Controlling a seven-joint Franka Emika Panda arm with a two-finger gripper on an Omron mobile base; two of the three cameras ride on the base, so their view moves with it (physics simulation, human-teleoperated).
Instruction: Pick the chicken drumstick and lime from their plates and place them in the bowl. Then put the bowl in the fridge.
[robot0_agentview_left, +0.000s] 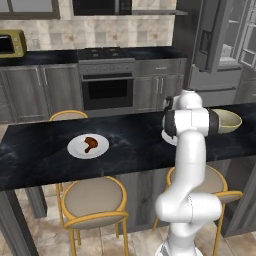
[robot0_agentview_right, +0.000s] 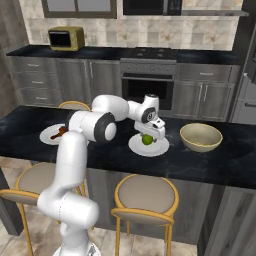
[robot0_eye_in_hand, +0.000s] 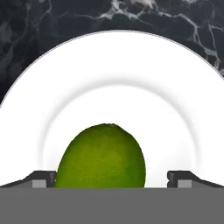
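Our claw (robot0_eye_in_hand: 112, 177) hangs straight over the lime (robot0_eye_in_hand: 101, 156), jaws spread as wide as they go and holding nothing. In the hand view the two fingertips (robot0_eye_in_hand: 43, 178) stand one on each side of the fruit with a clear gap only on the right, so we judge the step in hand to be the grasp of the lime. The lime sits a little off centre between the tips, nearer the one on the left of that view; we should shift slightly that way before we close, or one pad may touch first and roll the fruit across the smooth plate (robot0_eye_in_hand: 131, 78). We should also go low enough for the pads to meet the lime at its widest part, since a round fruit pinched high would likely squirt out. Whether the tips already touch the plate we cannot tell.

Beyond the claw, in the right base view, the bowl (robot0_agentview_right: 201, 137) stands near on the dark counter (robot0_agentview_right: 220, 162), to one side of the lime's plate and apart from it. On the opposite side, well apart, the chicken drumstick (robot0_agentview_left: 90, 143) lies on its own plate (robot0_agentview_left: 76, 149).
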